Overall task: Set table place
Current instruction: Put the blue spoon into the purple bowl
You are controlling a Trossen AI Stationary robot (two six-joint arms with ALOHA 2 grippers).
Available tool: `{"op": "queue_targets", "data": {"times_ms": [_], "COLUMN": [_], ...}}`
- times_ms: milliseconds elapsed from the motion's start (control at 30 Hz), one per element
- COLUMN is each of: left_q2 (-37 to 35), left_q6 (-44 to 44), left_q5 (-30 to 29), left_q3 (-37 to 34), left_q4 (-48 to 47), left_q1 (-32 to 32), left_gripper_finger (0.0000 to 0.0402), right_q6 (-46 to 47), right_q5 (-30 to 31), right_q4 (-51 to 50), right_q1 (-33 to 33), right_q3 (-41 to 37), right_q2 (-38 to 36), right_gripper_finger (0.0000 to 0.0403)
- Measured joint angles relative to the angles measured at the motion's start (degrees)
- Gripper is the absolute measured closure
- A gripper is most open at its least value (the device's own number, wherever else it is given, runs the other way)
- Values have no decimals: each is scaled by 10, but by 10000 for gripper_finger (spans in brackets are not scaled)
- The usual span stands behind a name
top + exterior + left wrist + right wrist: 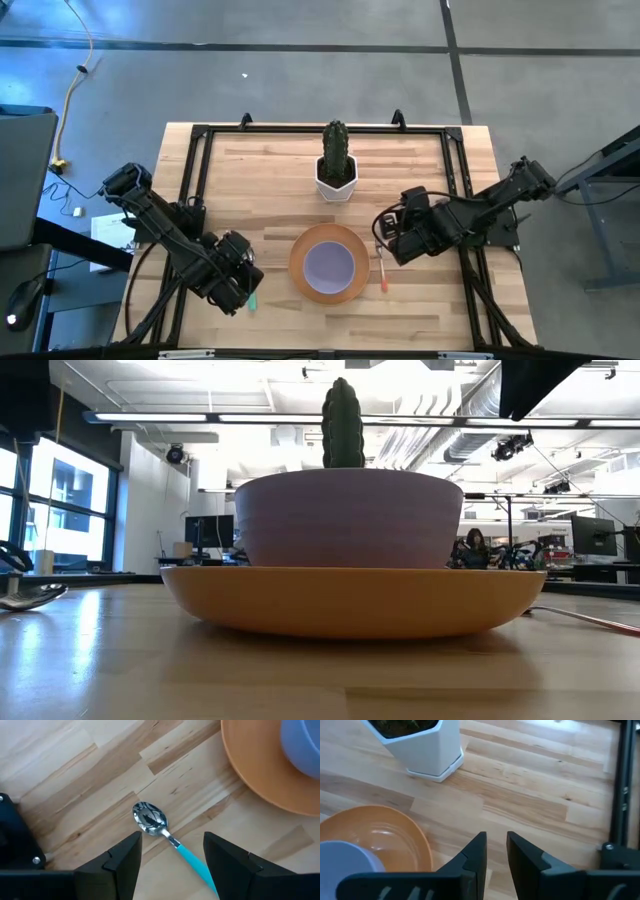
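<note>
Near edge of desk (420, 305): left pincer (171, 857) hangs over the spoon (165, 836), fingers half open, nothing between them. Spoon lies flat on the wood, bowl end just ahead of the fingers, teal handle running back under the wrist; it sits just left of the plate (296, 270). Judgement: spoon is light, stiff and low-lying; the polished metal bowl looks slippery, so the handle is the better hold, pinched across its width.

Middle: orange plate with lavender bowl (329, 264) resting in it. Likely rigid, light plastic; a smooth rim would suit an edge pinch.

Right of plate: fork (383, 272), orange handle, lying flat on the desk. Right pincer (495, 854) hovers near it, fingers nearly together, gripping nothing.

Far: cactus (336, 150) in white pot, upright behind the plate, well apart from both arms.
</note>
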Motion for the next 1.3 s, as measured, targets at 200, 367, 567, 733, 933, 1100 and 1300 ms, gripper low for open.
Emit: {"op": "queue_targets", "data": {"times_ms": [200,367,567,733,933,1100,1300], "left_q2": [0,0,2,20,42,47,47], "left_q6": [-61,-112,-149,-175,-190,-192,-192], "left_q5": [-2,-7,-13,-18,-8,-7,-7], "left_q3": [0,0,0,0,0,0,0], "left_q4": [1,2,2,5,18,31,30], "left_q1": [0,0,0,0,0,0,0], "left_gripper_finger": [202,202,202,202,202,202,202], "right_q6": [-49,-107,-145,-160,-173,-174,-174], "right_q5": [0,0,21,34,51,52,52], "right_q4": [-5,-5,-5,-5,-5,-5,-5], "right_q1": [-11,-25,-30,-30,-30,-30,-30], "right_q3": [1,1,1,1,1,1,1], "right_q2": [-5,-24,-61,-88,-99,-98,-98], "right_gripper_finger": [336,336,336,336,336,336,336]}}
